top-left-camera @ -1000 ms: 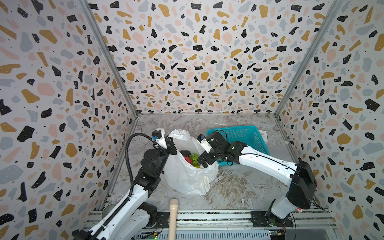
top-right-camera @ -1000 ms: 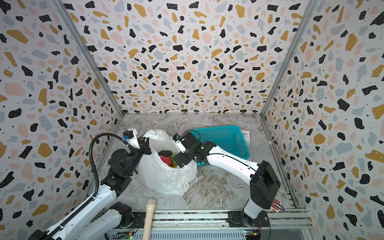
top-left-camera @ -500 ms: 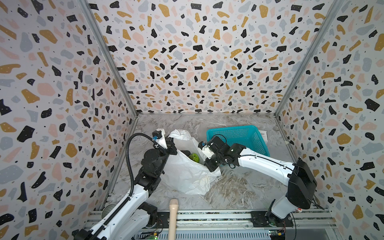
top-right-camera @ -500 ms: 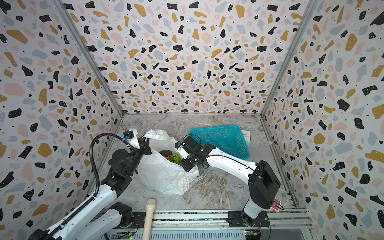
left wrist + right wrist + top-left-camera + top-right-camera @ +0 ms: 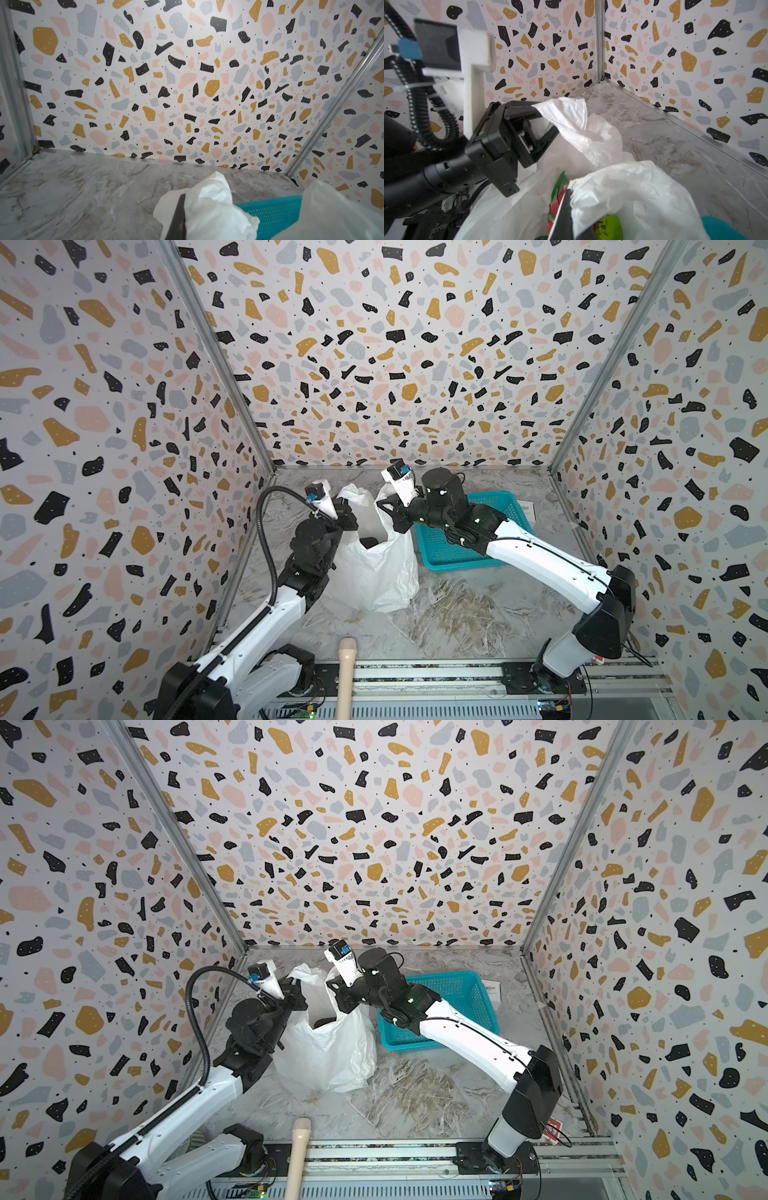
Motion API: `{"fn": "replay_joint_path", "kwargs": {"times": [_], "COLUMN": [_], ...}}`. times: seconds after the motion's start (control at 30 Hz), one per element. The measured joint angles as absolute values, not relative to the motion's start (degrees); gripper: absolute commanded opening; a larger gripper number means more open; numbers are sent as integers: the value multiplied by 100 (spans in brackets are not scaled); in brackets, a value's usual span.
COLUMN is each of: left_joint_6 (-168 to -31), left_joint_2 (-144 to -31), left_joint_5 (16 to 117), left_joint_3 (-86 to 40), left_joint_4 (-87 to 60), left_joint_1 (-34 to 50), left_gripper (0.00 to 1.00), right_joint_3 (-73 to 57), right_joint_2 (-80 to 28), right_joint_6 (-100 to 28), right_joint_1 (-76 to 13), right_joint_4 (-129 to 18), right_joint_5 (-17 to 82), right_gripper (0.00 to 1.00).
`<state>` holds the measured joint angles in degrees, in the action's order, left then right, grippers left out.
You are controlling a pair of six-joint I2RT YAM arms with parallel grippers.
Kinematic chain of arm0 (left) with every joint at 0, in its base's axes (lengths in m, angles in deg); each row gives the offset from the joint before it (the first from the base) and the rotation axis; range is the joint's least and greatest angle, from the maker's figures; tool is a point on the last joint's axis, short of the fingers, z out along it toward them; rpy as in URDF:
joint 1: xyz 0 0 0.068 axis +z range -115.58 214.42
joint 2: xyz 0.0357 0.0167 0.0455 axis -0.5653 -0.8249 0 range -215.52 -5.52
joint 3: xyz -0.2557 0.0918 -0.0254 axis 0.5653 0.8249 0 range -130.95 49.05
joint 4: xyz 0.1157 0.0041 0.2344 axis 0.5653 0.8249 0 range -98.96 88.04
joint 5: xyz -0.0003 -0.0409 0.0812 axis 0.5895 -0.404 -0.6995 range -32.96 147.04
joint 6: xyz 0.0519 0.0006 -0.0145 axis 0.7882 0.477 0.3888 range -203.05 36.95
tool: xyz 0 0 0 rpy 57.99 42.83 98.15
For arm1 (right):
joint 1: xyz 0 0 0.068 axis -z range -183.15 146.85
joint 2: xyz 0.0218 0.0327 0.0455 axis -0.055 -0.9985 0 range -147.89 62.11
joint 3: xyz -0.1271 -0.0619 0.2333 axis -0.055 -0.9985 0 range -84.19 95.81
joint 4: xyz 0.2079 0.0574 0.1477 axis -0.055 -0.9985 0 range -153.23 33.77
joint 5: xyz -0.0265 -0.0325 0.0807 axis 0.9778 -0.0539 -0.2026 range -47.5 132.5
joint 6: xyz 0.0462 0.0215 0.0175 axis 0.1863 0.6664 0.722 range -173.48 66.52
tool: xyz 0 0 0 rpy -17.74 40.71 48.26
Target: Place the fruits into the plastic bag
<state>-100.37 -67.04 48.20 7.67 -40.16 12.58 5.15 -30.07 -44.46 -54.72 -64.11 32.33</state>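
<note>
**Plastic bag, loaded with toy fruits, held by both handles**

Location: the plastic bag (image 5: pixel 374 576) stands on the marbled table top (image 5: pixel 457 614), between the two arms and just beside the teal basket (image 5: pixel 453 563); its mouth gapes upward in both top views.

Contents: your right wrist view shows the fruits already inside; a red dragon fruit (image 5: pixel 552 208) with a green leaf, and a green fruit (image 5: pixel 609 226) near it; any others are hidden by the film; no fruit shows in the part of the basket you can see.

Grip: the left gripper (image 5: pixel 348 508) is pressed together on one loop handle; the right gripper (image 5: pixel 388 512) pinches the opposite handle; the two handles are drawn up and apart.

Material, bag: thin white translucent film, crinkled and limp, with no shape of its own; judged very light, slippery under hard pads, and easy to tear where stretched.

Material, fruits: small, rounded, smooth moulded pieces; probably light, and likely to roll to the lowest fold.

Material, basket: rigid perforated plastic, rectangular.

Handling: take the bag only by the bunched handles, where the film is gathered thick; pull evenly on both, since a lopsided lift would likely tip the mouth and spill the load; task judged close to complete.
</note>
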Motion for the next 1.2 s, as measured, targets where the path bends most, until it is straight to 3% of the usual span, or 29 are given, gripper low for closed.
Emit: {"fn": "replay_joint_path", "kwargs": {"times": [0.2,0.37,0.7,1.17,1.2], "left_joint_6": [-9974,-10048,-10457,-10638,-10616], "left_joint_2": [-7499,-7735,-7403,-8188,-8234], "left_joint_5": [5273,5509,5874,6759,6800], "left_joint_3": [-422,-571,539,1306,1306], "left_joint_4": [-4517,-4750,-4897,-4661,-4604], "left_joint_1": [1258,1258,1201,-43,-108], "left_gripper": [0,0,0,0,5], "right_joint_3": [357,163,-539,-1437,-1439], "right_joint_2": [-2793,-2474,-2323,-3001,-3027], "right_joint_6": [-4558,-4630,-4267,-2494,-2442], "right_joint_1": [-5433,-5341,-4924,-3346,-3306], "right_joint_4": [-5936,-5606,-5272,-5174,-5193], "right_joint_5": [3526,3722,3773,2496,2428], "right_gripper": [0,0,0,1,5]}}
